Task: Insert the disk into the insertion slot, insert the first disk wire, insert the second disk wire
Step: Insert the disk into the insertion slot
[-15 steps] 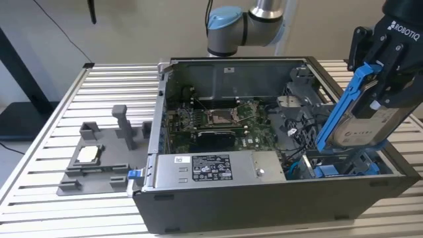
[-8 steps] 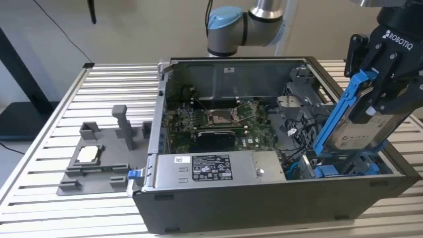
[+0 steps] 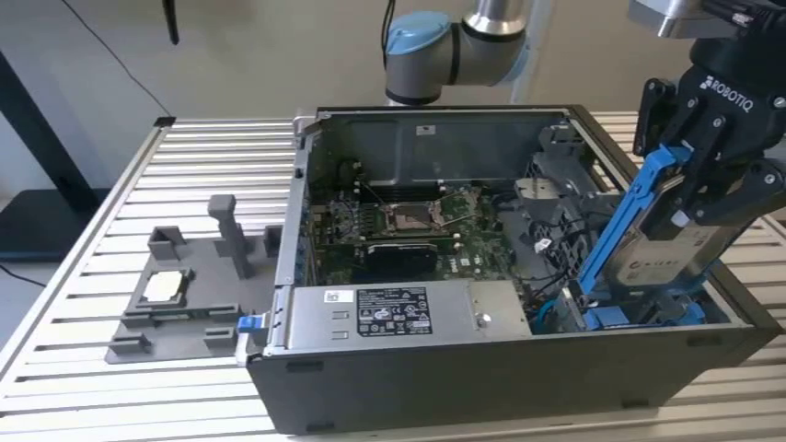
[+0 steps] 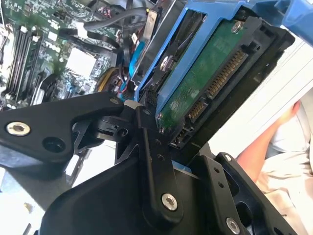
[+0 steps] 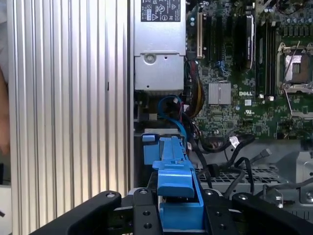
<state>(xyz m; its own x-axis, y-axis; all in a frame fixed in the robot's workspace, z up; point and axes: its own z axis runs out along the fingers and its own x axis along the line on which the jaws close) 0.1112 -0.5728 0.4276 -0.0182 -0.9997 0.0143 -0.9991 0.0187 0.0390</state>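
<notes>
My gripper (image 3: 694,207) is shut on the disk (image 3: 657,244), a silver drive in a bright blue caddy. The disk hangs tilted, with its lower end down in the insertion slot (image 3: 639,315) at the case's corner on the exterior view's right. In the second wrist view the disk (image 4: 205,83) shows its green board and connectors between the black fingers (image 4: 151,161). In the first wrist view the blue caddy (image 5: 173,181) points toward the slot's blue trim (image 5: 149,142). A blue cable (image 5: 171,105) and black cables (image 5: 244,152) lie loose by the slot; which ones are the disk wires I cannot tell.
The black computer case (image 3: 491,378) lies open on a slatted metal table (image 3: 123,184). A silver power-supply box (image 3: 393,313) sits beside the slot, with the motherboard (image 3: 406,221) behind it. A grey fixture (image 3: 172,295) stands at the exterior view's left. A person's arm (image 4: 283,147) is nearby.
</notes>
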